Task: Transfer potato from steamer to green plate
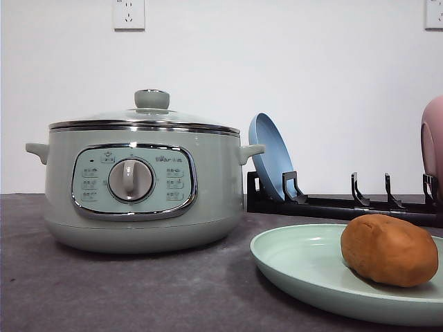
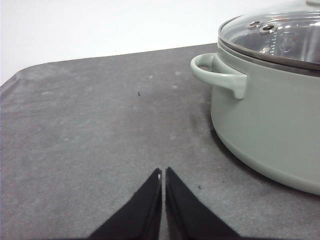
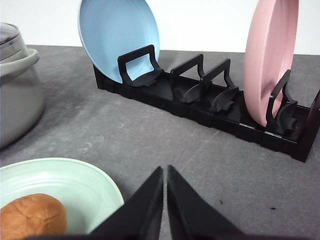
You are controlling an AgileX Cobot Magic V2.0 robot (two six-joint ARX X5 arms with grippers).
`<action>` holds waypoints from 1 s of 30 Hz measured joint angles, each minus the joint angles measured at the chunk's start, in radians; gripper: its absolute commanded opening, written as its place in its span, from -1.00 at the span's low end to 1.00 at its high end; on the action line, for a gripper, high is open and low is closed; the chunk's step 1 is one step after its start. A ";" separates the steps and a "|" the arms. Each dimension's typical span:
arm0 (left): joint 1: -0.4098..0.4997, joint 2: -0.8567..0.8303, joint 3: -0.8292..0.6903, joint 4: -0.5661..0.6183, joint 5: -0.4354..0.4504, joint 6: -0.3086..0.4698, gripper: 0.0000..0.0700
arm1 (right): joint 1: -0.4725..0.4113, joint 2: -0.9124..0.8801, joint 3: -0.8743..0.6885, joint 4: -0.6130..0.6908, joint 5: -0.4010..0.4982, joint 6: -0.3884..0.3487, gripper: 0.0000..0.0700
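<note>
The orange-brown potato lies on the pale green plate at the front right of the table; the right wrist view catches the potato and the plate too. The sage-green steamer stands at the left with its glass lid on, and its side handle and wall fill part of the left wrist view. My left gripper is shut and empty over bare table beside the steamer. My right gripper is shut and empty, beside the plate's rim.
A black dish rack runs along the back right, holding a blue plate and a pink plate upright. The grey table mat ends at a white wall behind.
</note>
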 measured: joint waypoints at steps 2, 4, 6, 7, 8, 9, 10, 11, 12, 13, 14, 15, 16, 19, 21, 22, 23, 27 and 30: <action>0.000 0.000 0.000 0.000 0.000 0.000 -0.99 | 0.000 0.000 0.000 0.000 0.000 0.000 -1.00; 0.000 0.000 0.000 0.000 0.000 0.000 -0.99 | 0.000 0.000 0.000 0.000 0.000 0.000 -1.00; 0.000 0.000 0.000 0.000 0.000 0.000 -0.99 | 0.000 0.000 0.000 0.000 0.000 0.000 -1.00; 0.000 0.000 0.000 0.000 0.000 0.000 -0.99 | 0.000 0.000 0.000 0.000 0.000 0.000 -1.00; 0.000 0.000 0.000 0.000 0.000 0.000 -0.99 | 0.000 0.000 0.000 0.000 0.000 0.000 -1.00; 0.000 0.000 0.000 0.000 0.000 0.000 -0.99 | 0.000 0.000 0.000 0.000 0.000 0.000 -1.00; 0.000 0.000 0.000 0.000 0.000 0.000 -0.99 | 0.000 0.000 0.000 0.000 0.000 0.000 -1.00; 0.000 0.000 0.000 0.000 0.000 0.000 -0.99 | 0.000 0.000 0.000 0.000 0.000 0.000 -1.00; 0.000 0.000 0.000 0.000 0.000 0.000 -0.99 | 0.000 0.000 0.000 0.000 0.000 0.000 -1.00; 0.000 0.000 0.000 0.000 0.000 0.000 -0.99 | 0.000 0.000 0.000 0.000 0.000 0.000 -1.00; 0.000 0.000 0.000 0.000 0.000 0.000 -0.99 | 0.000 0.000 0.000 0.000 0.000 0.000 -1.00; 0.000 0.000 0.000 0.000 0.000 0.000 -0.99 | 0.000 0.000 0.000 0.000 0.000 0.000 -1.00; 0.000 0.000 0.000 0.000 0.000 0.000 -0.99 | 0.000 0.000 0.000 0.000 0.000 0.000 -1.00; 0.000 0.000 0.000 0.000 0.000 0.000 -0.99 | 0.000 0.000 0.000 0.000 0.000 0.000 -1.00; 0.000 0.000 0.000 0.000 0.000 0.000 -0.99 | 0.000 0.000 0.000 0.000 0.000 0.000 -1.00; 0.000 0.000 0.000 0.000 0.000 0.000 -0.99 | 0.000 0.000 0.000 0.000 0.000 0.000 -1.00; 0.000 0.000 0.000 0.000 0.000 0.000 -0.99 | 0.000 0.000 0.000 0.000 0.000 0.000 -1.00; 0.000 0.000 0.000 0.000 0.000 0.000 -0.99 | 0.000 0.000 0.000 0.000 0.000 0.000 -1.00; 0.000 0.000 0.000 0.000 0.000 0.000 -0.99 | 0.000 0.000 0.000 0.000 0.000 0.000 -1.00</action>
